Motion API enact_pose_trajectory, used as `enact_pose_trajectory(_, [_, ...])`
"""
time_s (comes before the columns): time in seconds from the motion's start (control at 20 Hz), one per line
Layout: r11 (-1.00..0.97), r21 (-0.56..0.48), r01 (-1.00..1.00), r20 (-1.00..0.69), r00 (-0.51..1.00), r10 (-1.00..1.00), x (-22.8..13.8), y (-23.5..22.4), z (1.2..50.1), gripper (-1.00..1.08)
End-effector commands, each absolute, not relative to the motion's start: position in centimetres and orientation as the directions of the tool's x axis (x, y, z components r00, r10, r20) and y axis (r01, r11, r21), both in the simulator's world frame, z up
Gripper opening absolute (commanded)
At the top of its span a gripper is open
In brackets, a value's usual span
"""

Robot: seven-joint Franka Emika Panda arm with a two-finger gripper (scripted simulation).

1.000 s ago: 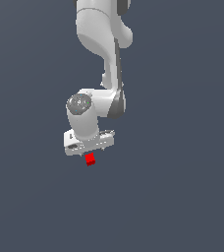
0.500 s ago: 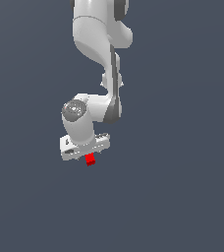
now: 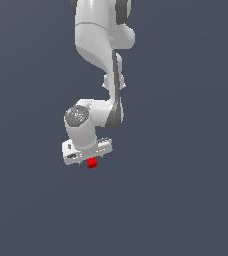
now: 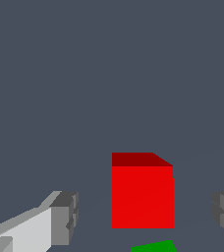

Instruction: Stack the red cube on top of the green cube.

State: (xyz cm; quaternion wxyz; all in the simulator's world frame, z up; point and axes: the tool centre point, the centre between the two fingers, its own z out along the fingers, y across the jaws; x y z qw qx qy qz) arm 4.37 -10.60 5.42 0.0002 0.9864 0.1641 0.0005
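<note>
**Red cube between spread fingers, not gripped**

Red cube point(image 4: 142, 197): sits on the grey worktop point(image 4: 109, 74), no edge or corner in view; green cube point(image 4: 154, 246) just beside it, only partly visible. Gripper point(image 4: 143, 216): fingers point(image 4: 64, 216) wide, clear of both red faces. Risk: closing off-centre could push the red cube into the green; a skewed hold would spoil the stack.

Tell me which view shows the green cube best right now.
The wrist view, though only a sliver of the green cube shows at the picture's edge, beside the red cube. In the exterior view it is not visible.
</note>
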Motion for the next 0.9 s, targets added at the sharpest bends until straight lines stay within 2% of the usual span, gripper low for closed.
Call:
enact_pose_trajectory(0.0, [-0.946, 0.0, 0.324, 0.0, 0.946, 0.324, 4.3, -10.6, 4.1, 1.0])
enact_pose_trajectory(0.45, [-0.946, 0.0, 0.325, 0.0, 0.946, 0.325, 4.4, -10.6, 2.0, 1.0])
enact_pose_trajectory(0.5, [-0.946, 0.0, 0.325, 0.0, 0.946, 0.325, 4.4, -10.6, 2.0, -1.0])
enact_pose_trajectory(0.85, [-0.946, 0.0, 0.325, 0.0, 0.946, 0.325, 4.4, -10.6, 2.0, -1.0])
